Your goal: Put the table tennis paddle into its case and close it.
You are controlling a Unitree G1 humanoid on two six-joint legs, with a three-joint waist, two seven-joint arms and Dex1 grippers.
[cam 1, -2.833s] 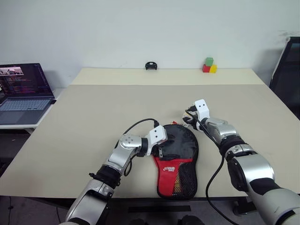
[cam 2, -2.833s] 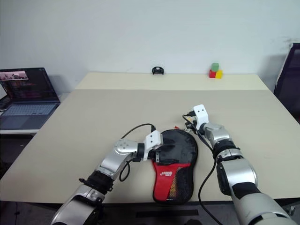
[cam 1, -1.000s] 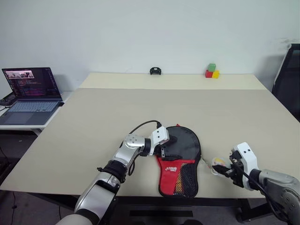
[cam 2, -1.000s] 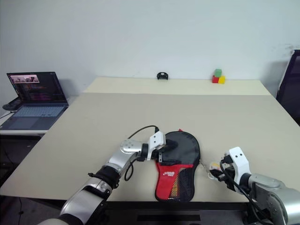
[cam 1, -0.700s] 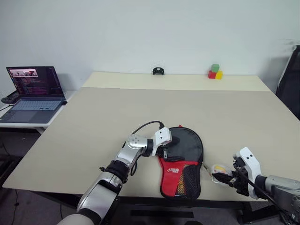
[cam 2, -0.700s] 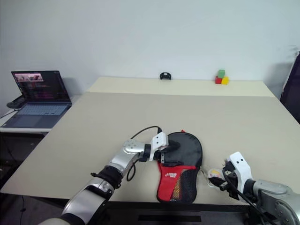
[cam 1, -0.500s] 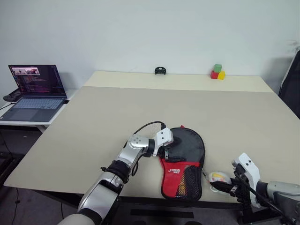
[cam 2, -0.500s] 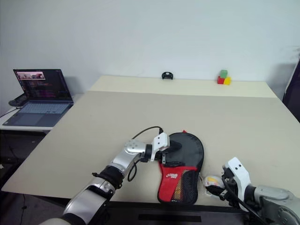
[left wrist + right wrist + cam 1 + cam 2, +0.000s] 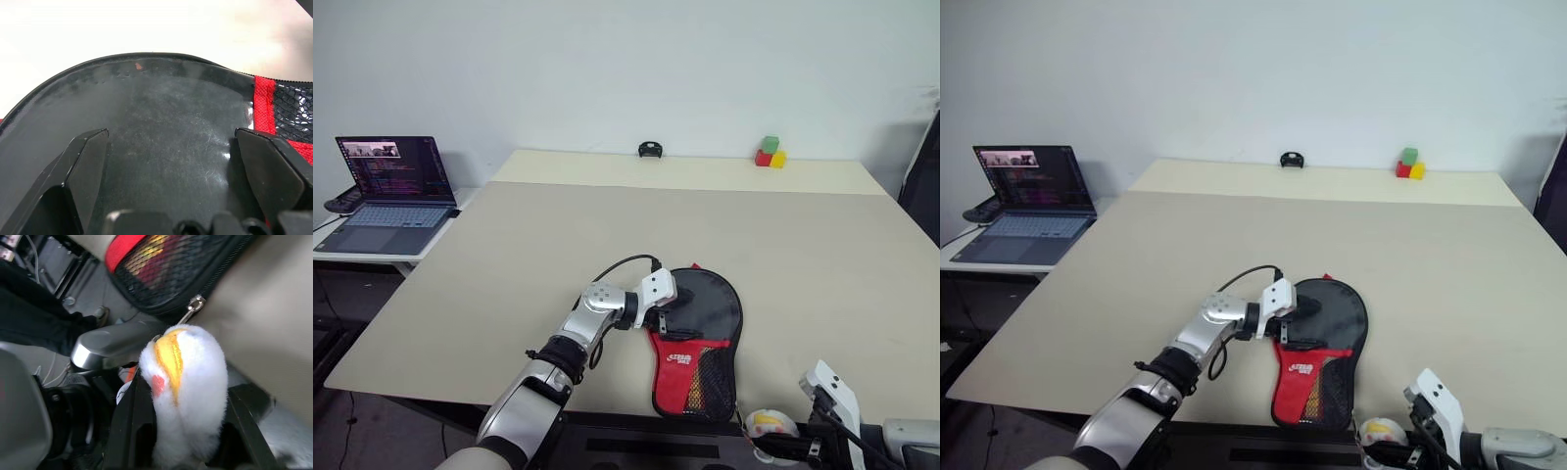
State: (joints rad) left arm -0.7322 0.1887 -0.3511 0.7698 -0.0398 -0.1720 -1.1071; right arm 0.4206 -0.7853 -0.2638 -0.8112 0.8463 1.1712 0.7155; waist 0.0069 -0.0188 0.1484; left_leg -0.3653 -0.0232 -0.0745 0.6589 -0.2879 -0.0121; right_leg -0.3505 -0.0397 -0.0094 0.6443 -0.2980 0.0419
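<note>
Right wrist view: right gripper point(image 9: 183, 431) jaws gripping charm point(image 9: 188, 382), zipping case point(image 9: 697, 338). Left gripper point(image 9: 658, 311) jaws spread, pinning case. Advise pulling steadily along zipper line.

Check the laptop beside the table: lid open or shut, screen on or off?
Open and on. The laptop has its lid raised, and the screen shows lit windows above the visible keyboard.

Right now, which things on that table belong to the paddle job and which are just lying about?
Job: case, charm in the right gripper, left gripper over the case.
Lying about: laptop, coloured blocks, small black object.
</note>
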